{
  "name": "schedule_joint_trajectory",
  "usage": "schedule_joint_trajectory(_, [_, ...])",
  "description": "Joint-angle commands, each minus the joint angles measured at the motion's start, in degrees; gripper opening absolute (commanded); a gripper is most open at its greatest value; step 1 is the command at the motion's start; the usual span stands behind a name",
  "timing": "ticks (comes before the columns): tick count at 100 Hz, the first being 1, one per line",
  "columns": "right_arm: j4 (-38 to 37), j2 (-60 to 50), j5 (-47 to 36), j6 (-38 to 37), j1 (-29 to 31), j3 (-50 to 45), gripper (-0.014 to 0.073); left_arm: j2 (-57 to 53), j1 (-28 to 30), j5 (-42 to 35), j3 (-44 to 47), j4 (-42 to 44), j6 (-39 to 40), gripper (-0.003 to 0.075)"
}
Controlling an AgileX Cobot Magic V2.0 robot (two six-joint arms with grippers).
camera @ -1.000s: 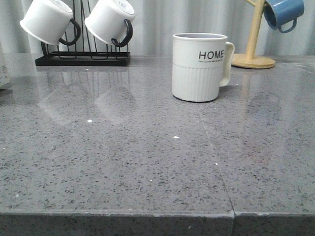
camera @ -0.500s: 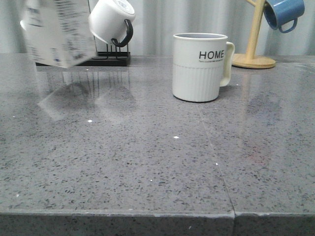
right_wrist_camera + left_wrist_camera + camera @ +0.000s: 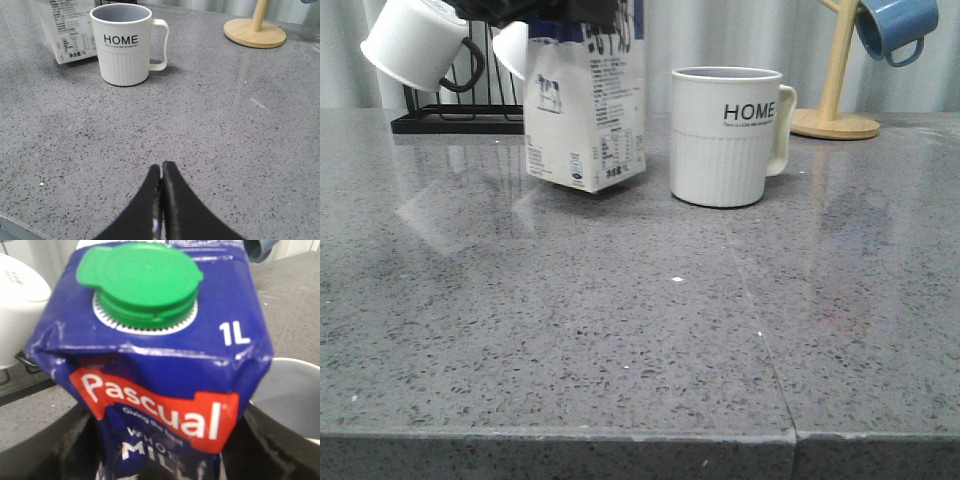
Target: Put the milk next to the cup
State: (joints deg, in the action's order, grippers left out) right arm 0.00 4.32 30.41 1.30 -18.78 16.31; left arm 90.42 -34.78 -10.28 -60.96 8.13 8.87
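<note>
The milk carton (image 3: 585, 105), white below and dark blue on top with a green cap, hangs tilted just above the counter, close to the left of the cup (image 3: 725, 135). The cup is a white ribbed mug with "HOME" lettering and a cream handle on its right. My left gripper (image 3: 545, 12) is shut on the carton's upper part; in the left wrist view the carton (image 3: 150, 340) fills the frame between the dark fingers (image 3: 60, 445). My right gripper (image 3: 161, 167) is shut and empty, low over the counter in front of the cup (image 3: 122, 45); the carton (image 3: 70, 30) hangs behind it.
A black rack (image 3: 450, 120) with white black-handled mugs (image 3: 415, 45) stands at the back left. A wooden stand (image 3: 835, 120) with a blue mug (image 3: 895, 25) is at the back right. The grey speckled counter (image 3: 620, 330) has a front edge near the camera.
The milk carton came in from the left, held by my left gripper, and moved right and lower until it hangs beside the cup. The cup and right arm have not moved.
</note>
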Motion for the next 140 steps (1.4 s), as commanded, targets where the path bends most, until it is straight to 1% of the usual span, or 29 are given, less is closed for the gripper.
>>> schedule_joint_trajectory(1, [0.0,0.5,-4.2,0.0,0.1,1.4,-0.0067,-1.0,-0.9,-5.2,-2.8,-0.9,0.3,0.0178])
schedule_joint_trajectory(9, [0.0,0.5,-4.2,0.0,0.1,1.4,-0.0067,0.1,-1.3,-6.4,-3.0,-1.0,0.3,0.0178])
schedule_joint_trajectory(23, [0.0,0.5,-4.2,0.0,0.1,1.4,-0.0067,0.9,-1.3,-6.2,-3.0,-1.1,0.3,0.0179])
schedule_joint_trajectory(28, [0.0,0.5,-4.2,0.0,0.1,1.4,-0.0067,0.9,-1.3,-6.2,-3.0,-1.1,0.3,0.0198])
schedule_joint_trajectory(35, [0.0,0.5,-4.2,0.0,0.1,1.4,-0.0067,0.9,-1.3,-6.2,-3.0,-1.1,0.3,0.0297])
schedule_joint_trajectory(40, [0.0,0.5,-4.2,0.0,0.1,1.4,-0.0067,0.9,-1.3,-6.8,-3.0,-1.6,0.3,0.0420])
schedule_joint_trajectory(42, [0.0,0.5,-4.2,0.0,0.1,1.4,-0.0067,0.9,-1.3,-7.2,-3.0,-2.2,0.3,0.0453])
schedule_joint_trajectory(43, [0.0,0.5,-4.2,0.0,0.1,1.4,-0.0067,0.9,-1.3,-7.3,-3.0,-2.8,0.3,0.0486])
schedule_joint_trajectory(47, [0.0,0.5,-4.2,0.0,0.1,1.4,-0.0067,0.9,-1.3,-7.7,-3.0,-4.4,0.3,0.0571])
schedule_joint_trajectory(52, [0.0,0.5,-4.2,0.0,0.1,1.4,-0.0067,0.9,-1.3,-8.2,-3.0,-5.8,0.3,0.0636])
schedule_joint_trajectory(57, [0.0,0.5,-4.2,0.0,0.1,1.4,-0.0067,0.9,-1.3,-8.6,-3.0,-5.9,0.3,0.0660])
schedule_joint_trajectory(78, [0.0,0.5,-4.2,0.0,0.1,1.4,-0.0067,0.0,-1.3,-6.8,-3.0,-5.7,0.3,0.0659])
schedule_joint_trajectory(102, [0.0,0.5,-4.2,0.0,0.1,1.4,-0.0067,-4.9,-1.3,0.3,-2.6,-1.6,0.3,0.0659])
schedule_joint_trajectory(123, [0.0,0.5,-4.2,0.0,0.1,1.4,-0.0067,-11.4,-1.1,0.4,1.6,-0.5,0.3,0.0648])
schedule_joint_trajectory(128, [0.0,0.5,-4.2,0.0,0.1,1.4,-0.0067,-13.4,-1.1,0.5,2.8,-0.5,0.3,0.0611])
schedule_joint_trajectory(133, [0.0,0.5,-4.2,0.0,0.1,1.4,-0.0067,-15.2,-1.1,0.6,4.0,-0.5,0.3,0.0542])
schedule_joint_trajectory(137, [0.0,0.5,-4.2,0.0,0.1,1.4,-0.0067,-16.6,-1.1,1.2,5.0,-0.5,0.3,0.0461])
schedule_joint_trajectory(138, [0.0,0.5,-4.2,0.0,0.1,1.4,-0.0067,-17.2,-1.1,1.4,5.1,-0.5,0.3,0.0429])
schedule_joint_trajectory(140, [0.0,0.5,-4.2,0.0,0.1,1.4,-0.0067,-18.0,-1.1,1.9,5.6,-0.5,0.3,0.0395])
